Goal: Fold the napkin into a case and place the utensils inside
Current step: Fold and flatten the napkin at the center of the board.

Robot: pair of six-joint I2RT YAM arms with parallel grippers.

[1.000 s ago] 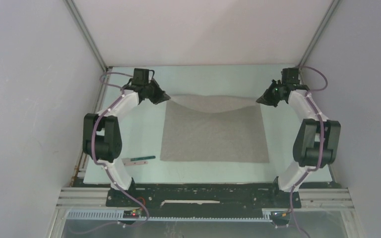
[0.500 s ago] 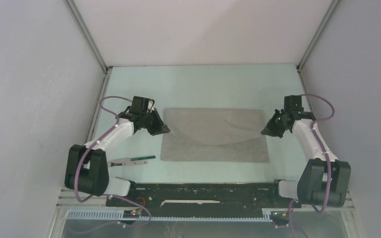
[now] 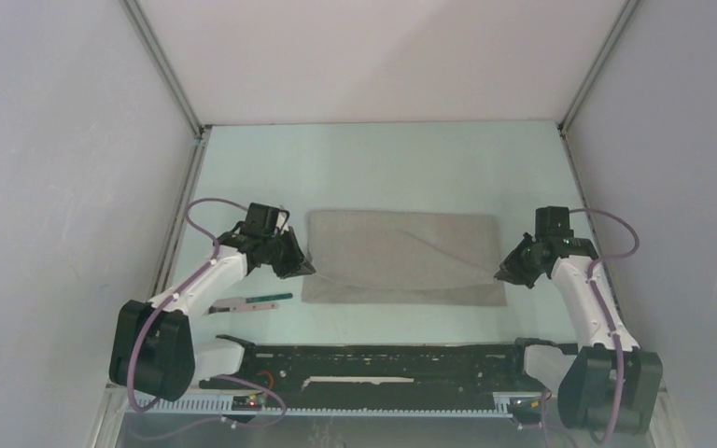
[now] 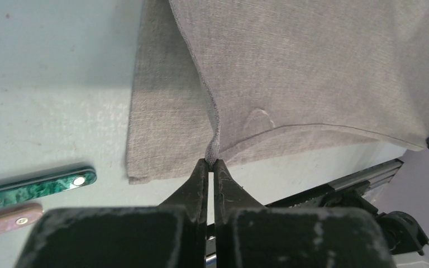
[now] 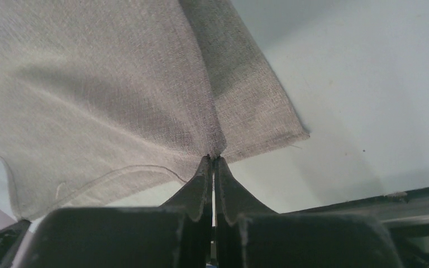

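The light grey napkin (image 3: 401,254) lies folded over on the table, its upper layer pulled towards the near edge. My left gripper (image 3: 304,269) is shut on the left corner of that upper layer; the wrist view shows the cloth (image 4: 290,72) pinched at my fingertips (image 4: 213,163). My right gripper (image 3: 502,276) is shut on the right corner, with the cloth (image 5: 117,95) pinched at its tips (image 5: 213,160). Both corners are held just above the lower layer near its front edge. The green-handled utensil (image 3: 266,299) lies left of the napkin, also in the left wrist view (image 4: 39,184). The fork is not visible.
A pale pinkish handle (image 3: 227,306) lies beside the green one, also in the left wrist view (image 4: 5,219). A black rail (image 3: 383,359) runs along the near table edge. Grey walls close in the left, right and back sides.
Both grippers have drawn the napkin's far edge from the back of the table towards the near edge. The cloth now lies folded to about half its depth. The utensils have not moved.
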